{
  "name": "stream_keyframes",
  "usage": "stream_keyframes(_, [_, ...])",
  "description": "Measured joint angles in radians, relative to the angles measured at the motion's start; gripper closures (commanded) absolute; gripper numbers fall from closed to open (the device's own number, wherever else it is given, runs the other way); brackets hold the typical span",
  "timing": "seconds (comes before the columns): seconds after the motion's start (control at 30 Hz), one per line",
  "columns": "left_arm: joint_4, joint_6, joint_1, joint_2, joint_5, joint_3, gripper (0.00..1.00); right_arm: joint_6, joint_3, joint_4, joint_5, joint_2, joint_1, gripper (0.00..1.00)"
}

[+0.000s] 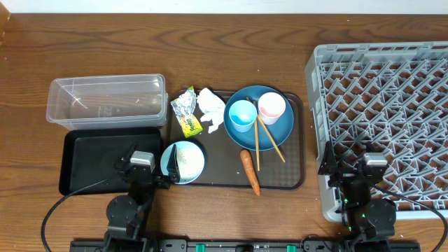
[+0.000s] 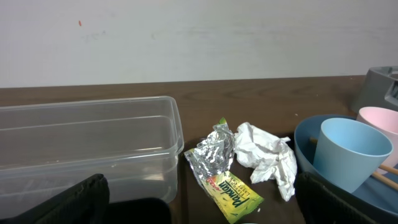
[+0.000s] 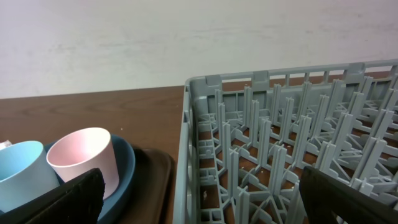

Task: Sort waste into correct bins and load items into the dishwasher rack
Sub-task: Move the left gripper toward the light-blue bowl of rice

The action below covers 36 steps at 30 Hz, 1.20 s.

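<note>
Wooden table (image 1: 210, 42), cluttered brown tray (image 1: 287, 171), grey rack (image 1: 392, 91)

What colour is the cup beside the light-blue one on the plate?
The cup is pale pink, clearest in the right wrist view.

Overhead camera looks straight down on the whole tabletop (image 1: 231, 21). Both wrist cameras sit low, facing the far wall (image 2: 199, 37), sharing the pink cup (image 3: 84, 155).
</note>
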Motion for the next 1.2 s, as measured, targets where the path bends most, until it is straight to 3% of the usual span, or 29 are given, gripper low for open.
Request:
stream_keyframes(0.83, [0.002, 0.000, 0.000, 0.000, 0.013, 0.000, 0.02, 0.000, 0.000, 0.000, 0.000, 0.000, 0.000, 0.01])
stream_keyframes(1.07, [0.016, -0.055, 0.000, 0.000, 0.166, 0.002, 0.02, 0.000, 0.000, 0.000, 0.000, 0.000, 0.000, 0.01])
stream_keyframes(1.2, [0.017, -0.150, 0.000, 0.000, 0.322, 0.007, 0.02, 0.000, 0.000, 0.000, 0.000, 0.000, 0.000, 0.01])
